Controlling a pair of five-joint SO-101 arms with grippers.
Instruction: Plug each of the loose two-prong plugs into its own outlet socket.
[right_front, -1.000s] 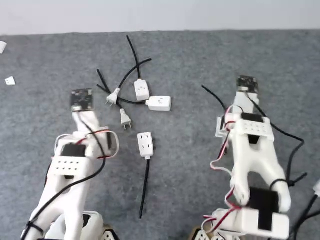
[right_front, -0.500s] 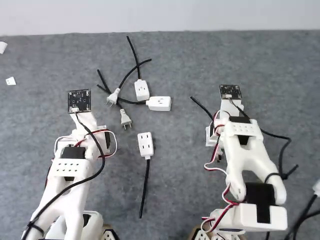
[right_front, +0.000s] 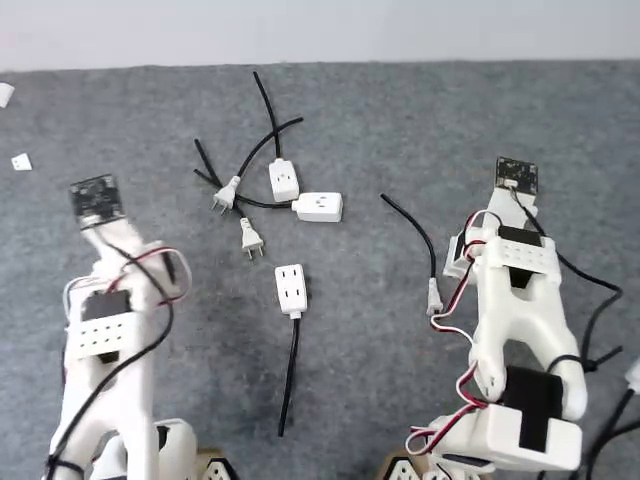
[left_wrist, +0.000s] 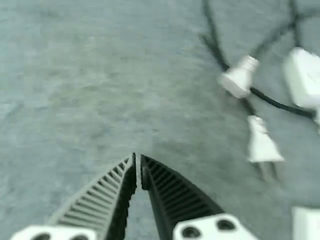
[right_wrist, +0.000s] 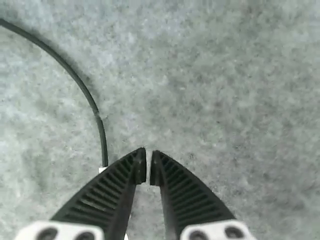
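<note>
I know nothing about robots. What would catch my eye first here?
A tangle of black cords at the far middle of the grey table, with two white plugs and two outlet sockets. A white left arm and right arm flank it; a third plug lies by the right arm.

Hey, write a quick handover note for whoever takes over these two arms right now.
Left gripper: shut, empty, over the carpet, off to the side of two loose plugs.
Right gripper: shut, empty, beside the third plug's cable.
Things: far socket, side socket and near socket lie mid-table. The first plug and second plug lie next to them. The third plug is by the right arm.
Done: nothing plugged in.
Left: all three plugs.
</note>
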